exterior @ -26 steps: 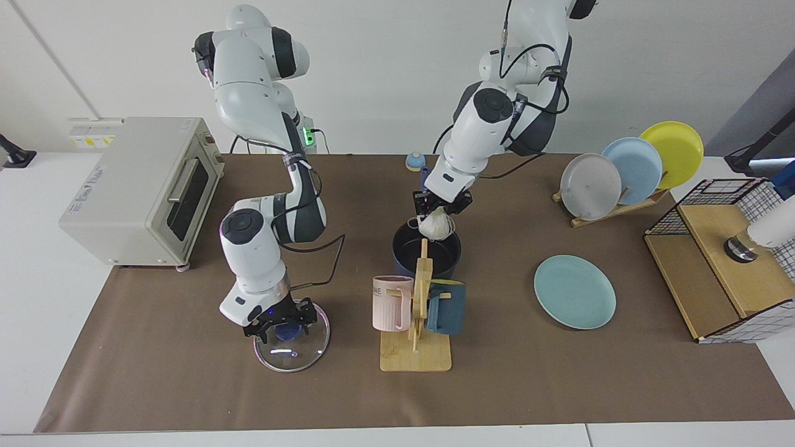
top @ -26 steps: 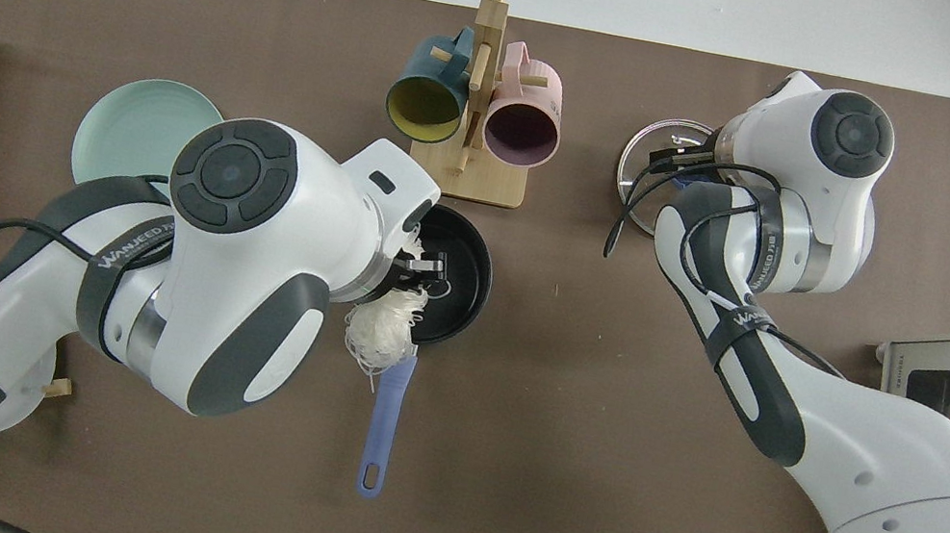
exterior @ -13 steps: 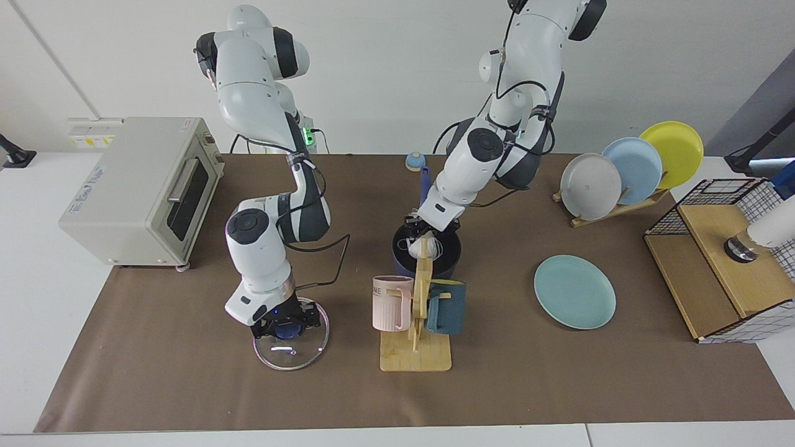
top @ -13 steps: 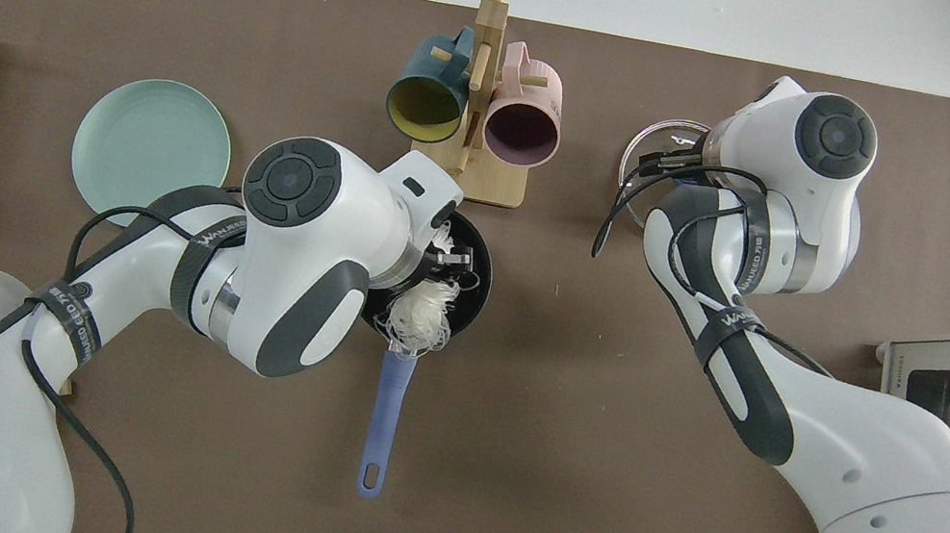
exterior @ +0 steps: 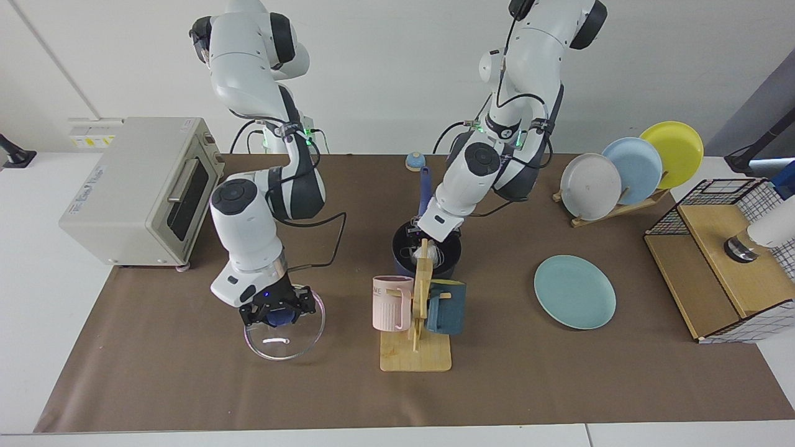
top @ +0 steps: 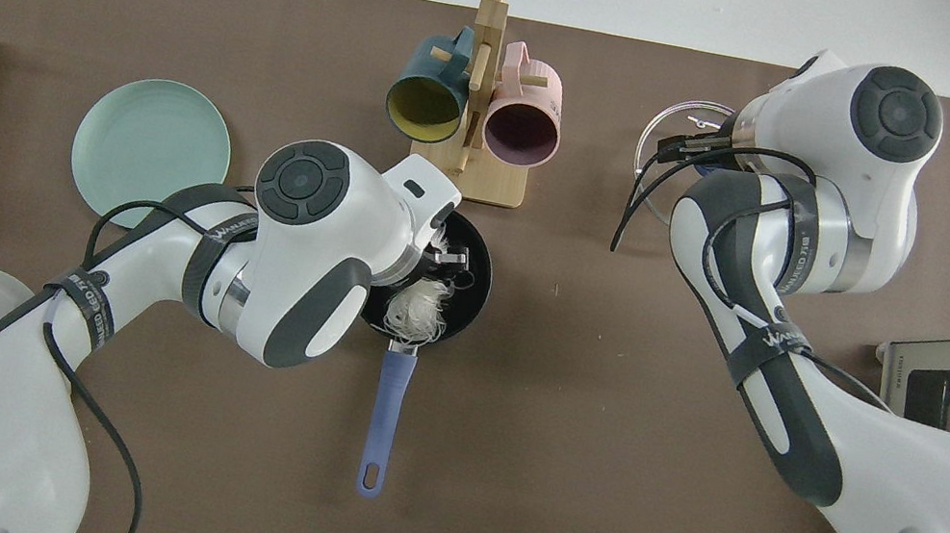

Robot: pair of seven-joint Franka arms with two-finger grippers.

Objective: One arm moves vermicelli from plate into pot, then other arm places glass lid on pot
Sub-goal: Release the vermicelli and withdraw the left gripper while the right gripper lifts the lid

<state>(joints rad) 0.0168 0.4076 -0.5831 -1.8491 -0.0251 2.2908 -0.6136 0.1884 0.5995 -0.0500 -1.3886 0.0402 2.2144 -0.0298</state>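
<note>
The left pincer [exterior: 415, 241] sits inside the pot [exterior: 402, 257], whose rim rings the vermicelli [top: 413, 311]; its grip cannot be told. The right pincer [exterior: 277, 312] clamps the glass lid [exterior: 282, 339], tilted off the bench. The plate [exterior: 574, 292] lies apart with open bench around.

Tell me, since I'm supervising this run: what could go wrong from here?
1. The left gripper is down inside the pot beside the vermicelli. Strands may cling and get dragged out when it lifts.
2. The right gripper holds the glass lid by its knob alone, so it might swing or slip.
3. The mug rack stands beside the lid's path to the pot, so the lid could clip it.
</note>
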